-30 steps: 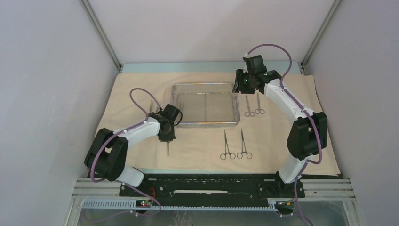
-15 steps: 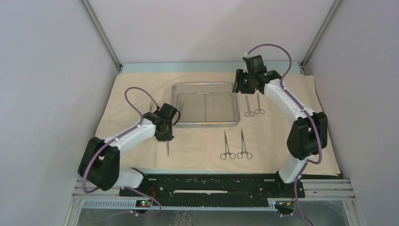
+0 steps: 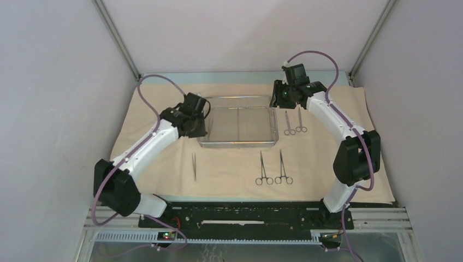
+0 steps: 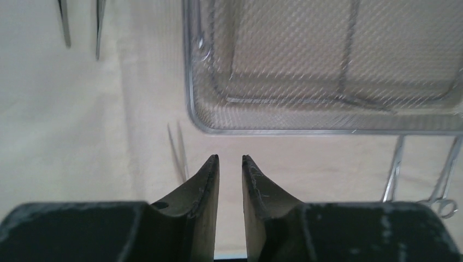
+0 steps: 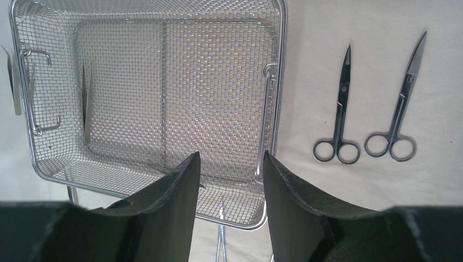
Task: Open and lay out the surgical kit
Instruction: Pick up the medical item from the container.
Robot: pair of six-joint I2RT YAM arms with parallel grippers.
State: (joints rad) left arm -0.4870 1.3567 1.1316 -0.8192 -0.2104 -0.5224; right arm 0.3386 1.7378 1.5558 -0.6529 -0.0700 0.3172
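The mesh tray [image 3: 237, 144] is laid on the beige cloth [image 3: 333, 158]. The left gripper [image 4: 228, 159] is held at its left end, fingers narrowly parted, nothing between; the right gripper [image 5: 231, 155] at its right end, fingers spread. Tweezers [image 3: 194, 165] and forceps [image 3: 263, 169] are laid nearer than the tray, scissors [image 3: 287, 124] just right.

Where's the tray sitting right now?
Top view: the tray lies on the cloth, centre-far, between the left hand and right hand, with two scissors just right of it.
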